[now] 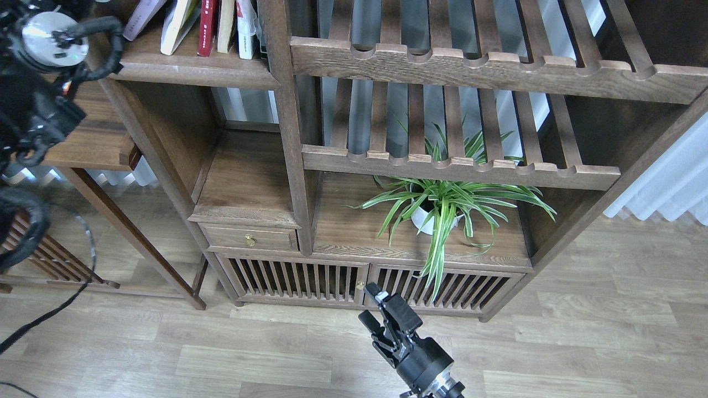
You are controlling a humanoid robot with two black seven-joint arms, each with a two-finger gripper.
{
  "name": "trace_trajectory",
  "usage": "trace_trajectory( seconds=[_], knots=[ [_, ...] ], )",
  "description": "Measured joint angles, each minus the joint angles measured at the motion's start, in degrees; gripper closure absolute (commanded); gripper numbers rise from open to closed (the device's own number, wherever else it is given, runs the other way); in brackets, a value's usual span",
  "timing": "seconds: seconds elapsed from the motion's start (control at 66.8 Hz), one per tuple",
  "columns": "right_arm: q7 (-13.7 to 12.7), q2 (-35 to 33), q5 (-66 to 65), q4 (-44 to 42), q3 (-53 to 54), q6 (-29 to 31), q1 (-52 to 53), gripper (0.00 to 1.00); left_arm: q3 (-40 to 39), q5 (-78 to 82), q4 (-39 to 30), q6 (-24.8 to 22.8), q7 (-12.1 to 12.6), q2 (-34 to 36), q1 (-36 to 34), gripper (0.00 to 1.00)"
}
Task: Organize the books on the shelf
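Observation:
Several books stand on the shelf (188, 69), a solid dark-brown board at the top left of the bookcase. A pale lavender book (141, 15) leans at the left, then a yellow-green one (178, 21), a dark-red one (207, 26), a cream one and a white one (244, 30); their tops are cut off by the view's edge. My left arm (50, 41) rises at the far left beside the shelf, and its gripper is out of view. My right gripper (371, 305) hangs low over the floor in front of the cabinet doors, open and empty.
Two slatted racks with notched rails (459, 166) fill the bookcase's right side. A spider plant in a white pot (442, 210) sits below them. A small drawer (251, 239) and slatted cabinet doors (310, 279) are at the bottom. A side table (94, 143) stands at the left.

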Motion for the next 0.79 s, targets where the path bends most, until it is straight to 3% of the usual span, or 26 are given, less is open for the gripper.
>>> trace_trajectory(
  seconds=[0.105,0.255,0.479,0.644,0.794],
  knots=[
    [0.1,0.0,0.3,1.3,2.5,0.0,-0.2,0.01,-0.3,-1.8,-7.8,0.0,1.1,4.8,3.3,0.0],
    [0.1,0.0,0.3,3.5,4.7,0.0,-0.2,0.01,-0.9,-2.2,-20.3,0.0,4.5,11.9,8.9,0.0],
    [0.0,0.0,0.3,8.0,7.6,0.0,-0.5,0.01,-1.3,-1.9,-39.7,0.0,5.3,19.9,18.2,0.0],
    [0.0,-0.2,0.3,10.4,8.2,0.0,-1.3,0.01,-1.1,-0.1,-47.6,0.0,5.4,21.4,27.6,0.01],
    [0.0,-0.9,0.3,10.5,8.2,0.0,-1.8,0.01,-2.1,0.7,-50.6,0.0,5.3,21.3,33.1,0.01]
  ],
)
